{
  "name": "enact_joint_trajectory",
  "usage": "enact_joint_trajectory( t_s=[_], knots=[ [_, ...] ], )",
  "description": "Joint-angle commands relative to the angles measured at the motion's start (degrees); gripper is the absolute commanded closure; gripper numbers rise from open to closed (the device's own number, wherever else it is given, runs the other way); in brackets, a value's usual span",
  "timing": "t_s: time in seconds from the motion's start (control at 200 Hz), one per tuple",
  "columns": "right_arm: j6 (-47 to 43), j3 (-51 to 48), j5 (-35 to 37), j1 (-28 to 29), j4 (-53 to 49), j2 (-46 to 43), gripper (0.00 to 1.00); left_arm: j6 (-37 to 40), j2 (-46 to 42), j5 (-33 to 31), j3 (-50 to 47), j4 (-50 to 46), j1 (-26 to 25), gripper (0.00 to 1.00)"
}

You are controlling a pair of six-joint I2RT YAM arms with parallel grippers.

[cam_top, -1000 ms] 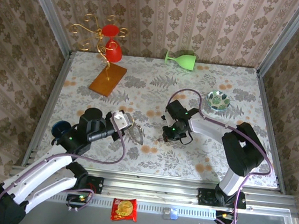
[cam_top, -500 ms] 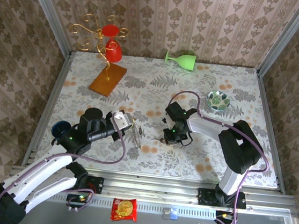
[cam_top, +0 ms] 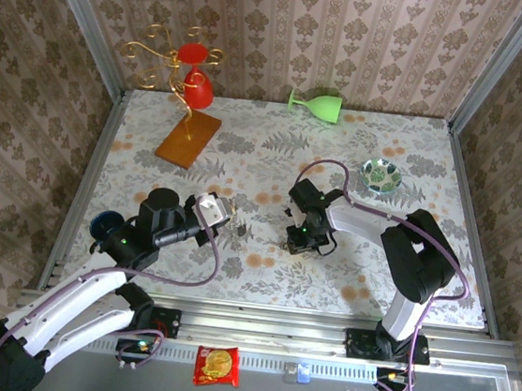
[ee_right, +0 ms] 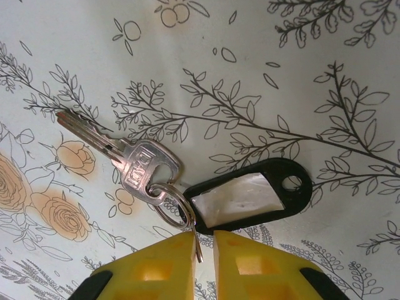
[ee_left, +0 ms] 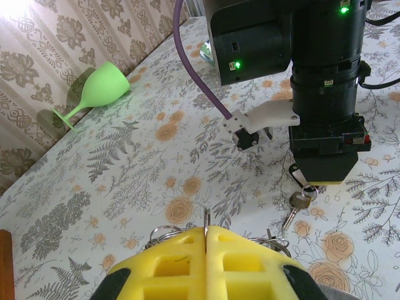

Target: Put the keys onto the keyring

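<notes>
— Where's the key [ee_right: 140, 164]?

— Flat on the flowered table [cam_top: 366, 264], near the middle, right under the right gripper [ee_right: 201, 247]. On the right wrist camera its blade points to ten o'clock. A small split ring [ee_right: 169, 206] hangs at five o'clock of its head, and a black tag [ee_right: 250, 197] with a white label lies at three o'clock of that ring.

— Has the right gripper got hold of it?

— No. Its yellow jaws stand a narrow crack apart. The wire of the small split ring sits in that crack, but the gap looks wider than the wire.

— And the keyring [ee_left: 206, 217]?

— In the left gripper [ee_left: 206, 234]. The jaws are pressed together on it, so it shows as a thin metal edge rising from the seam, with wire loops poking out either side.

— Where do the two stand from above?

— The left gripper is at nine o'clock of the right one, well apart, pointing toward it.
</notes>
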Motion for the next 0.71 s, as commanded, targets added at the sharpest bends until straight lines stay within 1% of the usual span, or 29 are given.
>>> enact_joint_trajectory(
  t_s=[0.0,0.18,0.7],
  knots=[
    [0.14,1.48,1.11,-0.24,-2.66,-0.47,0.83,0.06,-0.08,1.37,0.00,2.89,0.06,1.00],
    [0.19,1.43,0.58,-0.15,-2.54,-0.42,0.85,0.06,-0.17,1.40,-0.01,2.87,0.05,1.00],
    [1.11,1.99,-0.39,-0.15,-0.92,0.56,0.84,0.23,-0.13,1.55,-0.13,2.78,0.05,1.00]
  ],
)
